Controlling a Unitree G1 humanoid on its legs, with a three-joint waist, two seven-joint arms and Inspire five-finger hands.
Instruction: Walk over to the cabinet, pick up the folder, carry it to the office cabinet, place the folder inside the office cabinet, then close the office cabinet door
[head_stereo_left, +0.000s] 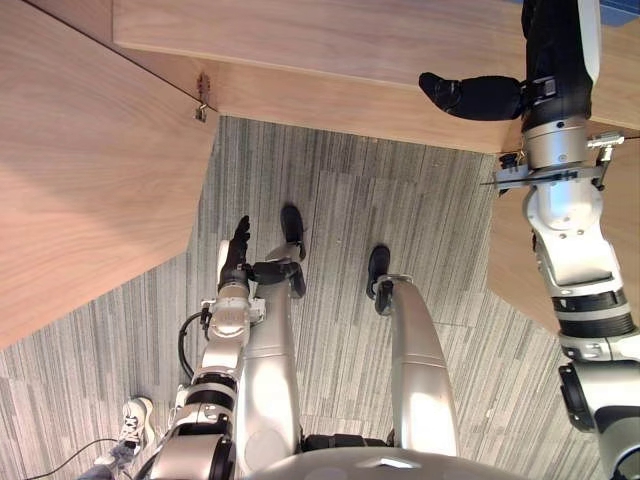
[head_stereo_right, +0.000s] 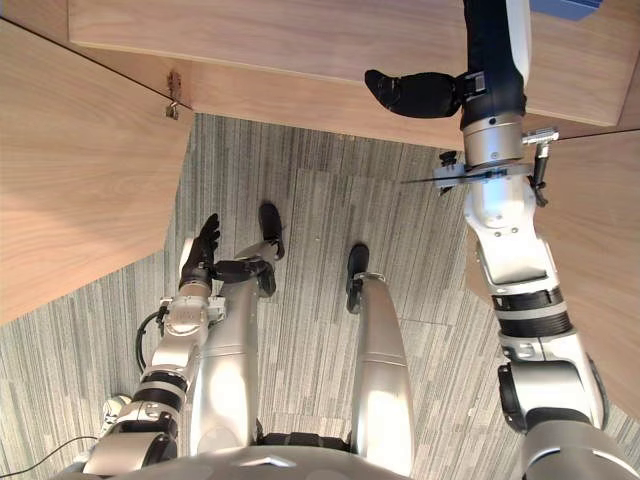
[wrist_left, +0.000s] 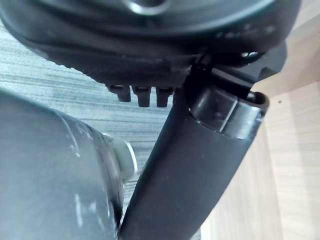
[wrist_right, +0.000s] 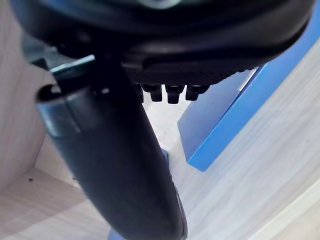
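Folder lay on the cabinet shelf at one o'clock, just past the right robot hand, whose straight fingers held nothing. Placing looked finished. The next move likely called for withdrawing and swinging the door at nine o'clock shut. The left robot hand hung relaxed.

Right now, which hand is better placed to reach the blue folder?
Right: the right hand is up at the cabinet beside the blue folder; the left hand hangs low over the floor.

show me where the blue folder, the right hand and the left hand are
blue folder (wrist_right: 220, 117): right wrist view, on its flat blue cover.
right hand (head_stereo_left: 552, 60): left eye view, on the dark palm.
left hand (head_stereo_left: 237, 257): left eye view, on the hand's middle, below its fingers.
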